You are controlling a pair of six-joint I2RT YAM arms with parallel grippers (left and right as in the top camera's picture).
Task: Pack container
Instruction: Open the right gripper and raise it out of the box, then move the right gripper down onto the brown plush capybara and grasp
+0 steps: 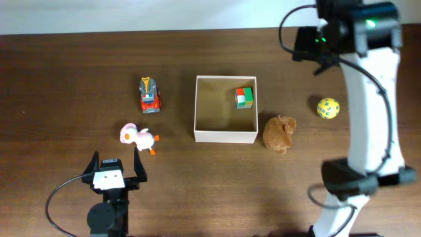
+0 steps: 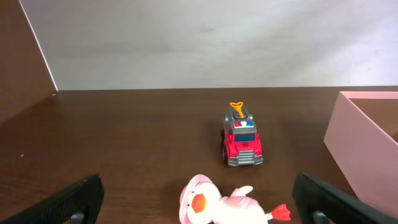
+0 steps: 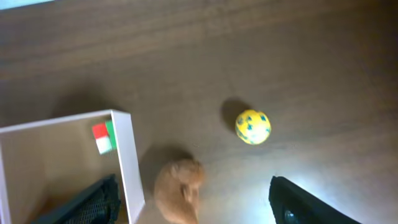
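Note:
The container, a square white-walled box with a tan inside, stands mid-table and holds a red, green and white cube. A red toy truck and a pink-and-white duck lie to its left. A brown plush lies by its right front corner, and a yellow ball lies further right. My left gripper is open and empty just in front of the duck. My right gripper is open and empty, held high over the plush, with the ball beyond it.
The truck stands beyond the duck in the left wrist view, with the container's wall at the right. The container's right wall and the cube show in the right wrist view. A pale wall borders the table's far edge.

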